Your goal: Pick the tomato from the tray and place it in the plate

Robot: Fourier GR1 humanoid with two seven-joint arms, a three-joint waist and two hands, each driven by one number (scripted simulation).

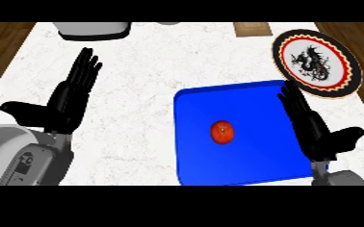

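On the tray [206, 163], the tomato [222, 132] looks light, slick, squashy; cup its sides. Right hand [313, 130], at its three o'clock, hangs unclenched.

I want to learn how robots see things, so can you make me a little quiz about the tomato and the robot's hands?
1. True or false: the tomato lies on the blue tray.
2. Which hand is nearer the plate? A) the left hand B) the right hand
3. Fill the gap: both hands have straight fingers, so they are ____ and hold nothing.

Key: 1 true. 2 B. 3 open.
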